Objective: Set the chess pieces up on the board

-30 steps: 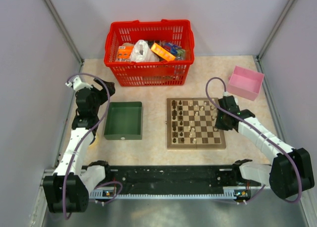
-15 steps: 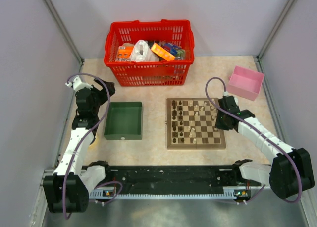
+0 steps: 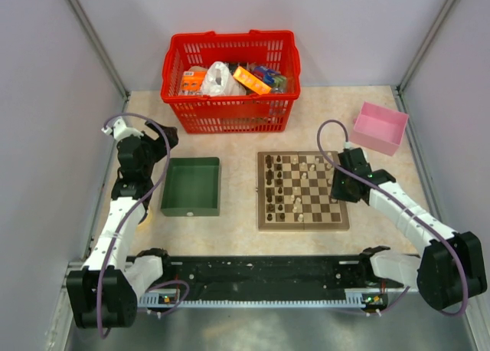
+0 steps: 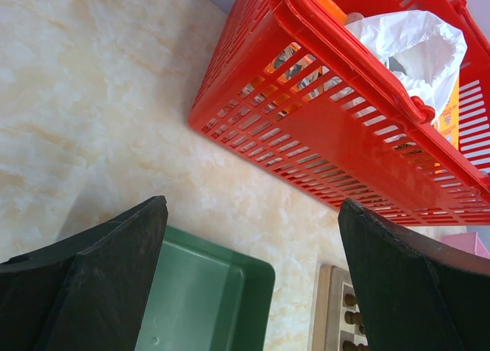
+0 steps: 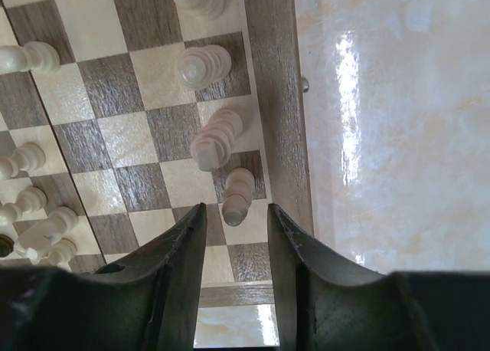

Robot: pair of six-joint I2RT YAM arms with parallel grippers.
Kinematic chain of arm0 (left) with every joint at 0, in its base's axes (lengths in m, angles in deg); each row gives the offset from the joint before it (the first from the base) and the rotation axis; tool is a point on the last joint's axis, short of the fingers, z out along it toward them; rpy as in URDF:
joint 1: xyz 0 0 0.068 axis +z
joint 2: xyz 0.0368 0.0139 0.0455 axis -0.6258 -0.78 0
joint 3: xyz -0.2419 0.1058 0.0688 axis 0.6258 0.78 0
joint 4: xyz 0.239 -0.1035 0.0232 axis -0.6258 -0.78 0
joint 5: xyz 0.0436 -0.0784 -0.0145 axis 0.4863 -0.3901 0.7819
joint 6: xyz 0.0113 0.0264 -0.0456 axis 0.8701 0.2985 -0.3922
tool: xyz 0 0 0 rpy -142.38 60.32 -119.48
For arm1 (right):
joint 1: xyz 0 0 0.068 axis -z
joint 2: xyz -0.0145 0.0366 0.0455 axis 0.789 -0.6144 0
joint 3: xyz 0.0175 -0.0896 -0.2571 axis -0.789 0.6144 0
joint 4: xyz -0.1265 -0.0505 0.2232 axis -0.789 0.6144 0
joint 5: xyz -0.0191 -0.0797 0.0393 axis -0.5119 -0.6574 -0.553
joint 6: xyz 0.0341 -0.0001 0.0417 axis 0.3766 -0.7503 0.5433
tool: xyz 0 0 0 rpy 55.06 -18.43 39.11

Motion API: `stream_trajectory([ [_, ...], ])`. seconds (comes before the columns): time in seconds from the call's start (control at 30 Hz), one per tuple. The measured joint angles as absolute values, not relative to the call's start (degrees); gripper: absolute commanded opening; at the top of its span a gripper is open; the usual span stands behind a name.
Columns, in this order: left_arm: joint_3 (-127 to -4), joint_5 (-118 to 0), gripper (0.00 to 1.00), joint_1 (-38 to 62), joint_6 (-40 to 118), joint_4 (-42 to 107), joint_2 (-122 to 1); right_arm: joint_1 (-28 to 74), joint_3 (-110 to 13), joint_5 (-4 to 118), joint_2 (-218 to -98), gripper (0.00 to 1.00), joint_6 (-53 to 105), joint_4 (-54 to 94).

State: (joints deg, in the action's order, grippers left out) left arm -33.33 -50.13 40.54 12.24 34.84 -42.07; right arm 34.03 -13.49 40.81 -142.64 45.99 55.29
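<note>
Your right gripper (image 5: 236,210) hangs at the 3 o'clock edge of the board (image 5: 277,98), jaws a little apart and clamped on nothing. A pale tan piece (image 5: 238,191) stands free at 12 o'clock of the tips, on a square just beside the rim. More pale pieces (image 5: 205,66) line that edge and dark pieces (image 3: 269,190) crowd the 9 o'clock side. Your left gripper (image 4: 251,208) gapes wide near the green tray (image 4: 214,290)

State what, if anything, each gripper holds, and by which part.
Nothing is held. The right gripper has its jaws apart either side of a pale piece on the board, clear of it on both sides. The left gripper is open and empty.
</note>
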Motion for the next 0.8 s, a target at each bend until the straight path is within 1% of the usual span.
stream_trajectory([
  [0.13,-33.3,-50.1,0.99,40.5,12.2,34.8,-42.1,34.0,-15.7,40.2,-140.2,0.38,45.6,58.1],
  [0.23,-33.3,-50.2,0.99,40.5,12.1,34.9,-42.1,33.9,-19.2,39.8,-136.5,0.32,44.9,59.6],
  [0.3,-33.3,-50.2,0.99,40.5,12.1,34.9,-42.1,33.2,-21.5,40.0,-134.4,0.31,44.6,59.7],
  [0.4,-33.3,-50.2,0.99,40.5,12.0,34.9,-42.1,29.4,-24.1,40.3,-133.8,0.23,44.9,59.4],
  [0.47,-33.3,-50.2,0.99,40.5,11.9,34.9,-42.1,24.6,-25.0,40.8,-135.1,0.20,45.4,58.9],
  [0.6,-33.3,-50.2,0.99,40.5,11.9,35.1,-42.1,14.9,-25.0,42.6,-140.1,0.20,47.7,57.7],
  [0.8,-33.3,-50.2,0.99,40.5,11.9,35.3,-42.1,7.8,-24.9,44.3,-145.6,0.25,50.5,55.3],
])
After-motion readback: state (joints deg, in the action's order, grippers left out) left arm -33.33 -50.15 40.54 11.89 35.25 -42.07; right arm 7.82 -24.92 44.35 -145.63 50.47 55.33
